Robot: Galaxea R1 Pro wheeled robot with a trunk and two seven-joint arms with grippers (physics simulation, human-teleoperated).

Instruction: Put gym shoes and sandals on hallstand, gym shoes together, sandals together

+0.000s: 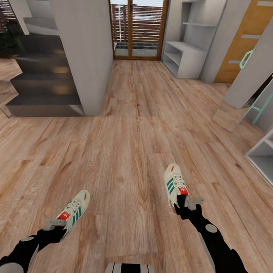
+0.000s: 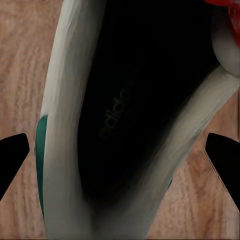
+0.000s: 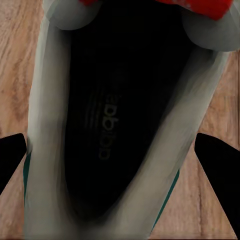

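Cream leather shoes (image 1: 72, 213) (image 1: 175, 186) are looking light and soft-sided; each gripper (image 1: 55, 225) (image 1: 190, 205) is straddling a heel collar, jaws closed, pinching it.

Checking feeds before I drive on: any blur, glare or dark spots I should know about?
Head view: even light, no glare; doorframes bow at the edges; stairs sit in shadow. Left wrist view: left gym shoe close and soft, its opening near black. Right wrist view: right gym shoe equally soft, insole lettering barely readable.
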